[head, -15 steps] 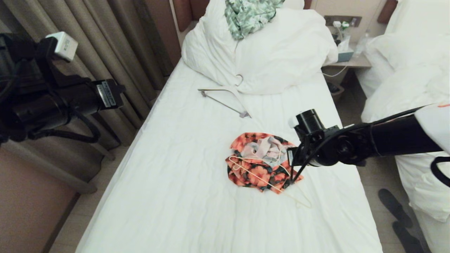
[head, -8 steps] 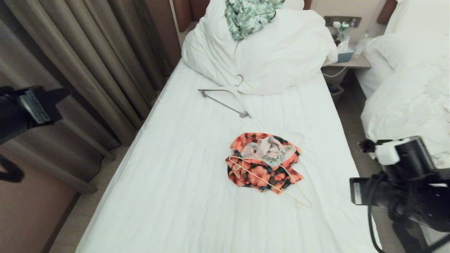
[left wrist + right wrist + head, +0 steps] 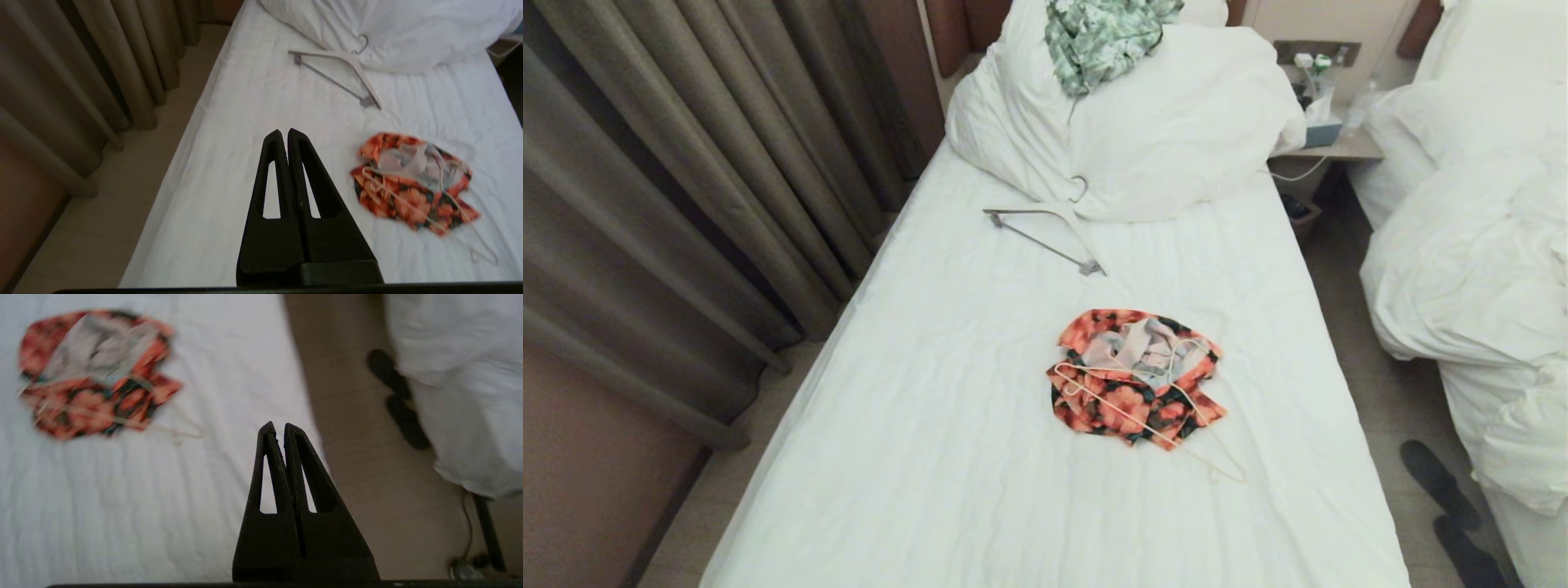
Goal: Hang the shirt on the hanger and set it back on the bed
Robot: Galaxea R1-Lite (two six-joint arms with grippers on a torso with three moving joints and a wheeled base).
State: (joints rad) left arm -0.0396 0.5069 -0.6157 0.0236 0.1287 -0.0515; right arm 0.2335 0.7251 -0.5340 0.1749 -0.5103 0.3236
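The shirt (image 3: 1131,376), coral flowers on dark green, lies crumpled on the white bed (image 3: 947,425), right of the middle. The thin cream hanger (image 3: 1127,412) lies on top of it, one end reaching onto the sheet toward the foot. Neither arm shows in the head view. In the left wrist view my left gripper (image 3: 284,132) is shut and empty, held above the sheet well apart from the shirt (image 3: 412,183). My right gripper (image 3: 276,425) is shut and empty over the bed's edge by the floor, away from the shirt (image 3: 90,375).
A thicker white hanger (image 3: 1045,229) lies near the big pillow (image 3: 1160,139), which has a pale green garment (image 3: 1103,33) on it. Curtains (image 3: 686,180) hang on the left. A second bed (image 3: 1470,245) and dark slippers (image 3: 1445,498) are on the right.
Both arms have drawn back out of the head view; the right one was beside the shirt a second ago. Shirt and hanger lie as before.
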